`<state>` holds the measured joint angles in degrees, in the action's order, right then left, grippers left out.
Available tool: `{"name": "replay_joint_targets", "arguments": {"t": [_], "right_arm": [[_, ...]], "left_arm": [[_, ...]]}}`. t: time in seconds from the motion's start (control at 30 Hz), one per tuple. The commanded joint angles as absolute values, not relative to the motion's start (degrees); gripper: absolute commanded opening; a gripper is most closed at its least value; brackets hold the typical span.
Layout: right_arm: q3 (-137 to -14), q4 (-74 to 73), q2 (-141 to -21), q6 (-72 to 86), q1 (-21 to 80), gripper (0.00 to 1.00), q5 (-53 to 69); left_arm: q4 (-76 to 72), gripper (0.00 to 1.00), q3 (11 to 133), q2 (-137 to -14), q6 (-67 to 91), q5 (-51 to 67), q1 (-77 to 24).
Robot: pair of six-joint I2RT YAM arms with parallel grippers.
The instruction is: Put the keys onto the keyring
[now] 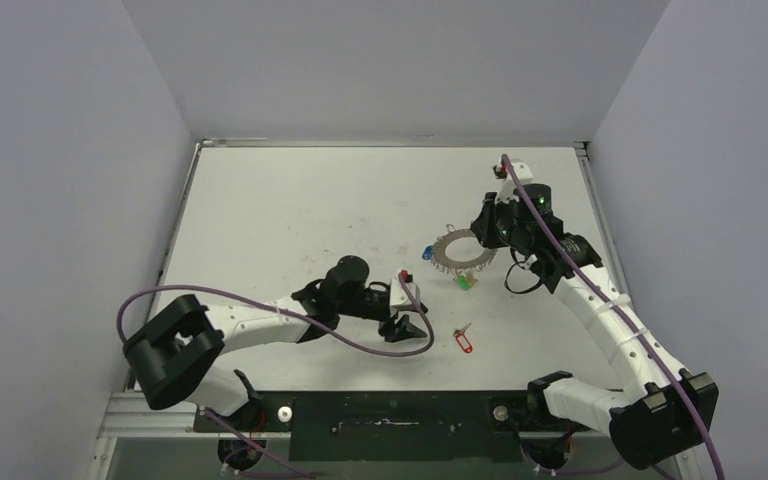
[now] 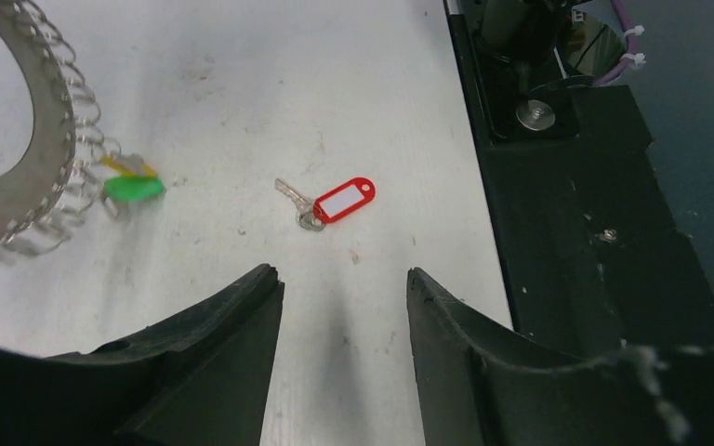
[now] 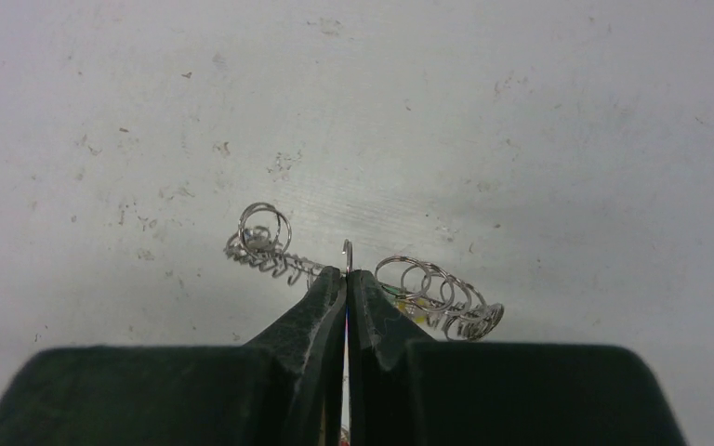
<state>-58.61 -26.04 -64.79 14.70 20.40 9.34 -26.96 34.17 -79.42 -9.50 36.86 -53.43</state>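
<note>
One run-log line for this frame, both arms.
left gripper: open, aimed at red-tag key | right gripper: shut on keyring | red-tag key: loose on table

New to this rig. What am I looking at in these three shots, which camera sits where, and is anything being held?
It is a robot with a left arm and a right arm, bolted at the near edge of a white table. The wide shot comes from a fixed camera above and behind them. The other two come from a camera on each wrist, so the dark wedges at the bottom are that arm's own fingers.

Above the table hangs a flat metal keyring edged with wire loops. A green tag, a yellow tag and a blue tag sit at its rim. A key with a red tag lies loose, apart from the ring.

The left gripper is open and empty, pointed at that key. The right gripper is shut, pinching the keyring's edge.
</note>
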Motion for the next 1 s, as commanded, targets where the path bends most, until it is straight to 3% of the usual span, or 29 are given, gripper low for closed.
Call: {"name": "replay_joint_targets", "arguments": {"t": [0.0,0.4,0.97], "right_arm": [[-59.77,-25.76,-64.31,17.65,18.46,0.00,7.89],[-60.22,-31.60,-65.11,17.92,16.44,0.00,7.44],[-59.61,-32.41,-64.86,17.32,16.44,0.00,8.83]], "left_arm": [[-27.27,0.48,44.08,-88.51,-17.07,46.90,-53.77],[-10.40,0.34,64.31,-109.44,-34.16,54.84,-55.40],[17.43,0.28,80.53,-122.20,-55.21,52.77,-56.29]]}}
